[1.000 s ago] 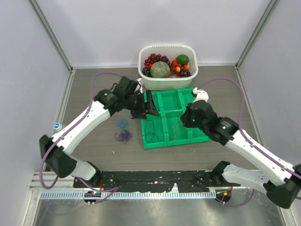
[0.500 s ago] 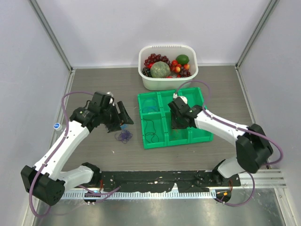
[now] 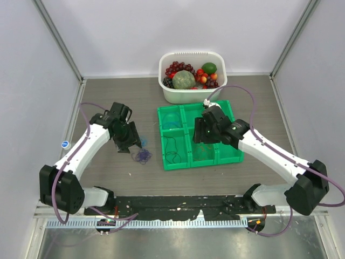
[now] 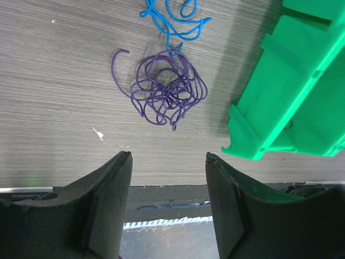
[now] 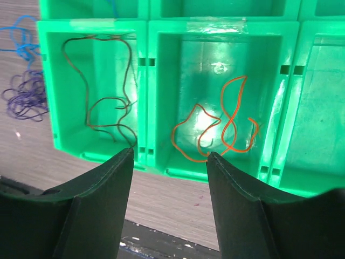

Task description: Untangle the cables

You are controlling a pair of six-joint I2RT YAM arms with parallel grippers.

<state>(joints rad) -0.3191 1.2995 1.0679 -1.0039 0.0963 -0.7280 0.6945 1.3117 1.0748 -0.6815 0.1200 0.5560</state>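
- The table (image 3: 108, 97) is a grey-brown wood-grain surface, walled at the back and on both sides.
- A green tray (image 3: 227, 155) of compartments sits near the middle.
- A white tub (image 3: 188, 96) of fruit stands just behind the tray, against the back wall.
- A purple cable (image 4: 164, 91) lies in a loose tangle on the bare wood, just left of the tray.
- A blue cable (image 4: 171, 33) lies just behind the purple one, and they seem to touch.
- A small white speck (image 4: 98, 133) lies near the tangle.
- A small round blue-and-white object (image 3: 65, 144) sits at the left edge.
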